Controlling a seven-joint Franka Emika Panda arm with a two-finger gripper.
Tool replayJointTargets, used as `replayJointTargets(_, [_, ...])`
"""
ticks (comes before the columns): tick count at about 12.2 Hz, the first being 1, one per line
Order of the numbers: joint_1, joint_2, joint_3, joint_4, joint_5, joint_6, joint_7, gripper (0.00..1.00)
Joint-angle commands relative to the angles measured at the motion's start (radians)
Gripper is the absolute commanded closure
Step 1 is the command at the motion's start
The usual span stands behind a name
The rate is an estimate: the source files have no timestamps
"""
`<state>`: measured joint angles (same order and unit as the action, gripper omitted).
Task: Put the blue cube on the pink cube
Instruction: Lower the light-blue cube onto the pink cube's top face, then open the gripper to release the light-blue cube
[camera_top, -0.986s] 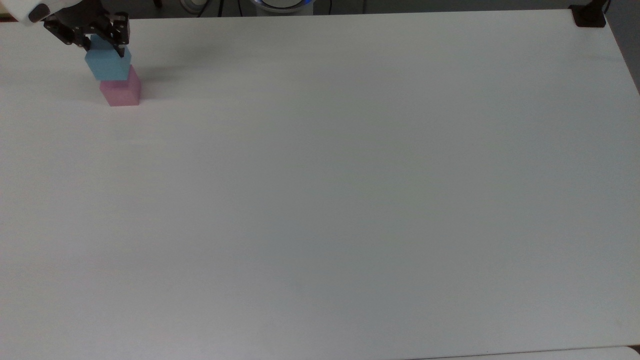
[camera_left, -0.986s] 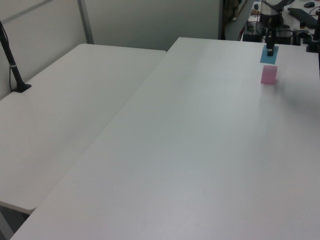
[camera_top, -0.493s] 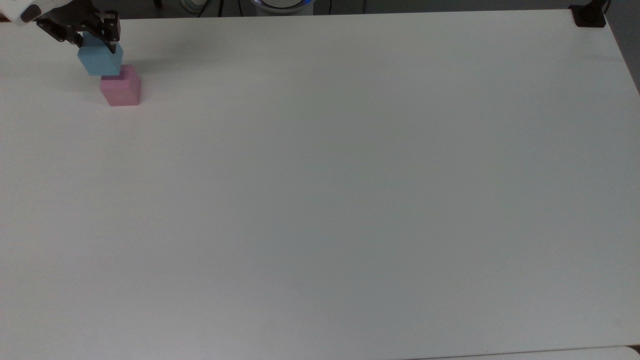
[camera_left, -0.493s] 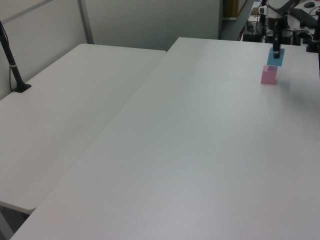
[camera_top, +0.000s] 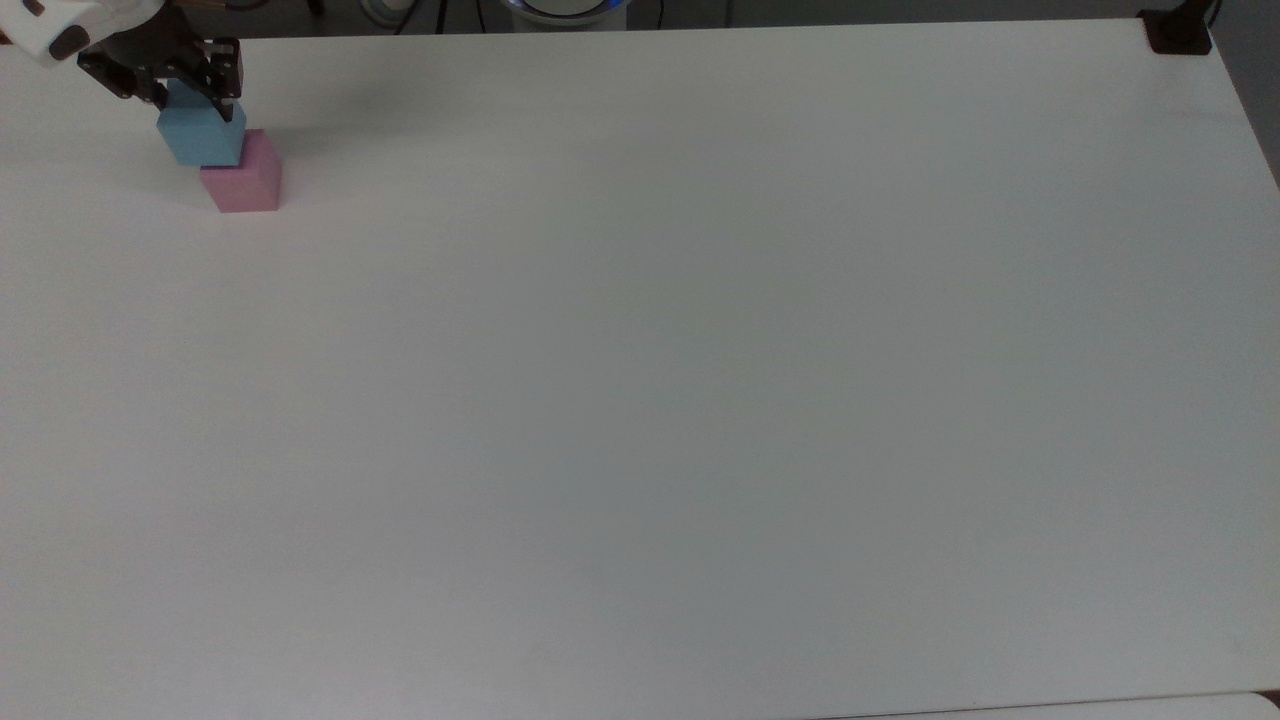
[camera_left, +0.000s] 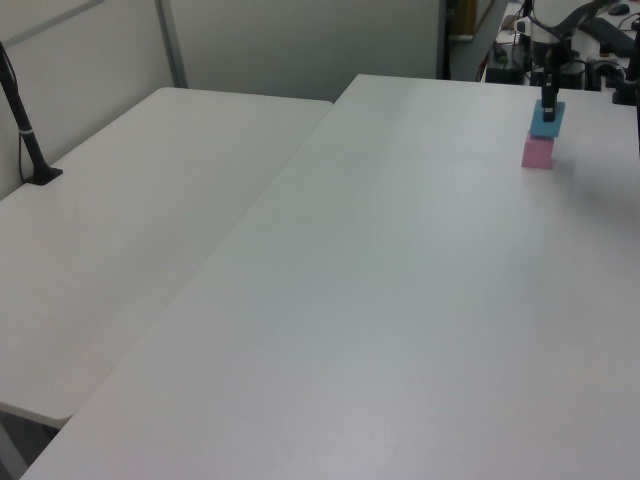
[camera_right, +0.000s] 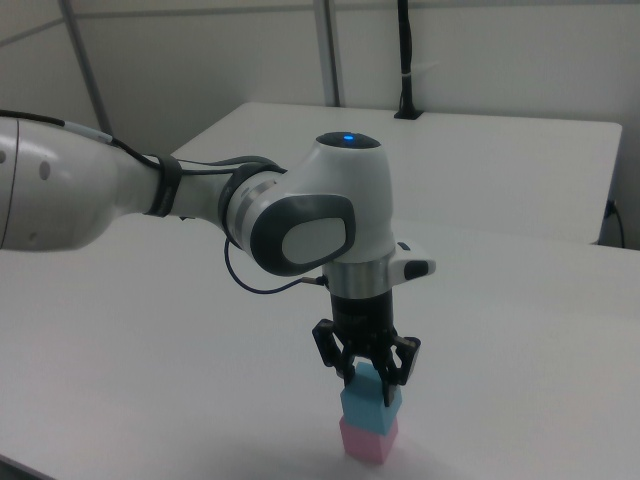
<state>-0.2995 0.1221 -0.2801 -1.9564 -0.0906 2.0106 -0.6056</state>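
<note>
Sitting right on the pink cube (camera_right: 367, 439) now, the blue cube (camera_right: 370, 399) looks tilted and a little off-centre, gripper (camera_right: 367, 371) clamped on its top from straight above. Next move's probably just letting go and lifting straight up.

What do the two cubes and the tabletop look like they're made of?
Blue cube and pink cube: matte, no glare, plain faces; probably foam or soft plastic. Table: smooth white top with a faint sheen, likely laminate. None certain from looks alone.
</note>
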Motion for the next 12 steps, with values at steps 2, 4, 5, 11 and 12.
replayJointTargets(2, [0.014, -0.013, -0.007, -0.024, 0.000, 0.028, 0.018, 0.00])
replayJointTargets(4, [0.016, -0.010, -0.007, -0.024, 0.002, 0.025, 0.021, 0.00])
replayJointTargets(5, [0.016, -0.010, -0.007, -0.024, 0.002, 0.024, 0.021, 0.00])
replayJointTargets(11, [0.019, -0.084, -0.002, 0.141, 0.080, -0.236, 0.111, 0.00])
replayJointTargets(12, [0.022, -0.096, 0.004, 0.175, 0.090, -0.293, 0.124, 0.00])
